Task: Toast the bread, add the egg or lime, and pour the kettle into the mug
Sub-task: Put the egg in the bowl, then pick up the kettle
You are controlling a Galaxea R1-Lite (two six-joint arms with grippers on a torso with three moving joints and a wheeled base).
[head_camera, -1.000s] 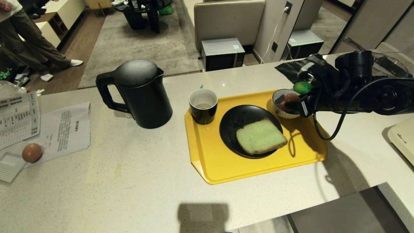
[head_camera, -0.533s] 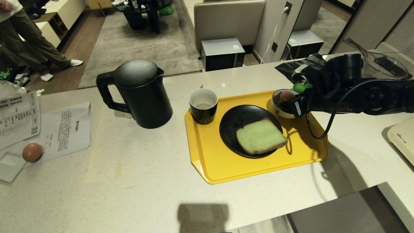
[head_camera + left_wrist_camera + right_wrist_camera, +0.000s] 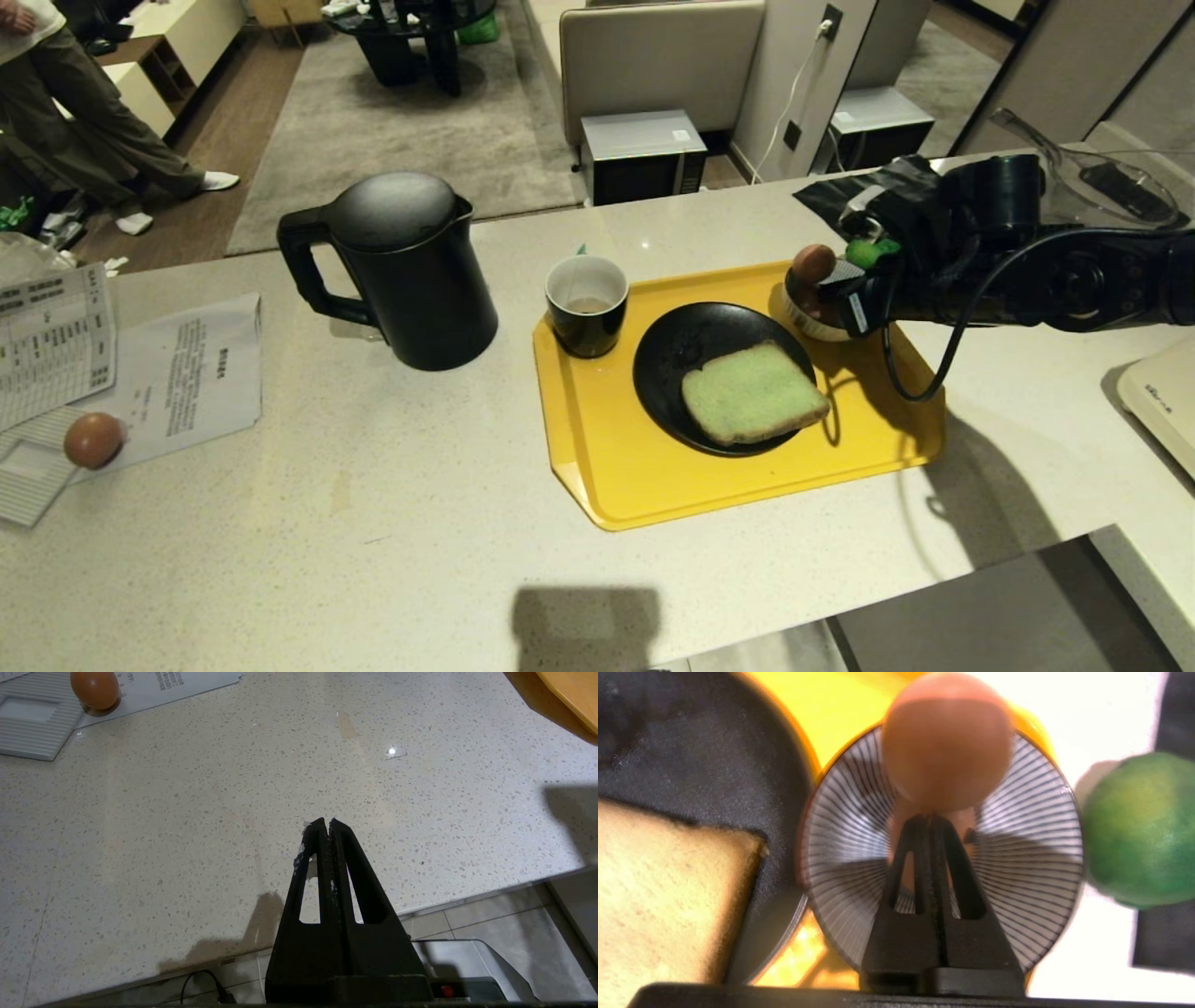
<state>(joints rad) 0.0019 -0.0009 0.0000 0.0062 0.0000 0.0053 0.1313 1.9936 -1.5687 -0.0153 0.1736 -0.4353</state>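
Speckled tabletop [image 3: 392,523]: my right claw [image 3: 930,820] pinched empty over striped bowl [image 3: 1031,868]; egg [image 3: 945,742] just beyond tips, lime [image 3: 1139,830] beside bowl.

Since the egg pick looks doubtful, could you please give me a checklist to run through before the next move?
1. Right end effector holds the egg: not ok; it is shut on nothing, and the egg is beyond its tips.
2. Egg settled inside the striped bowl: cannot tell; it shows at the rim.
3. Bread on the black plate: ok.
4. Lime outside the bowl: ok.
5. Left end effector shut, empty, over bare counter: ok.
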